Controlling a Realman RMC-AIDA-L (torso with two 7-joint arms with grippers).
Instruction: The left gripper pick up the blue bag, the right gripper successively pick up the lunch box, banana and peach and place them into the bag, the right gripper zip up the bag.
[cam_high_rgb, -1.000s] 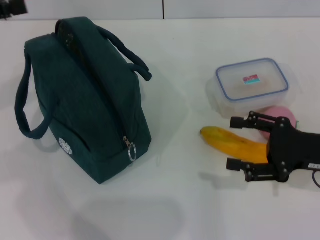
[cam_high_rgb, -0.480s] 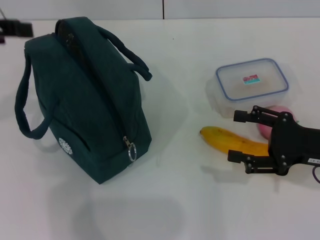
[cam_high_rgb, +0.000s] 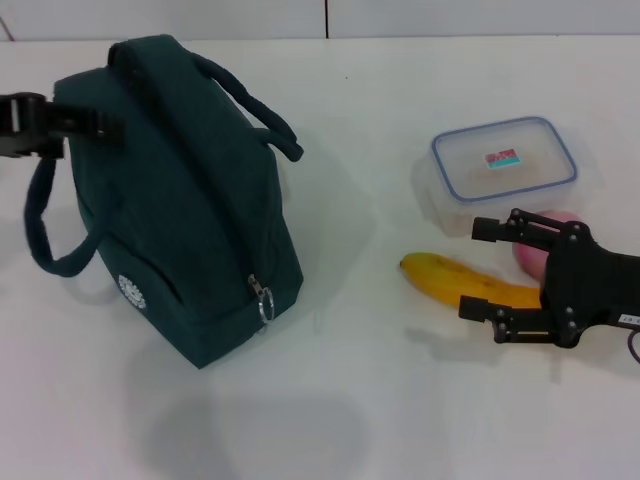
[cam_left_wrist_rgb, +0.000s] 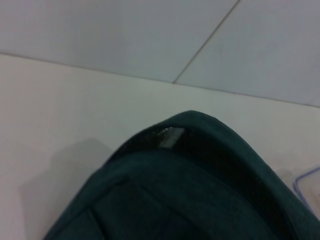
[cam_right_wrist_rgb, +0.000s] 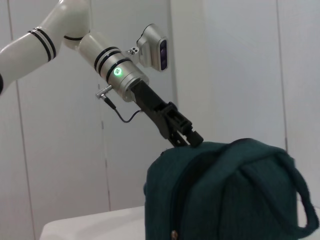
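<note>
The blue bag (cam_high_rgb: 190, 210) stands on the white table at the left, its zipper pull (cam_high_rgb: 263, 300) hanging at the near end. It also shows in the left wrist view (cam_left_wrist_rgb: 200, 190) and the right wrist view (cam_right_wrist_rgb: 225, 195). My left gripper (cam_high_rgb: 112, 125) reaches in from the left and sits at the bag's top far end; the right wrist view shows it (cam_right_wrist_rgb: 186, 139) right above the bag's top. My right gripper (cam_high_rgb: 475, 268) is open, well above the banana (cam_high_rgb: 450, 280). The peach (cam_high_rgb: 528, 256) is partly hidden behind it. The lunch box (cam_high_rgb: 505, 165) lies just beyond.
The bag's two loop handles hang out to either side, one (cam_high_rgb: 255, 110) toward the middle of the table, one (cam_high_rgb: 45, 240) at the left. A wall with panel seams stands behind the table (cam_high_rgb: 340, 400).
My left gripper has come in from the far left edge to the bag's top. My right gripper has shifted slightly right and stays open over the banana.
</note>
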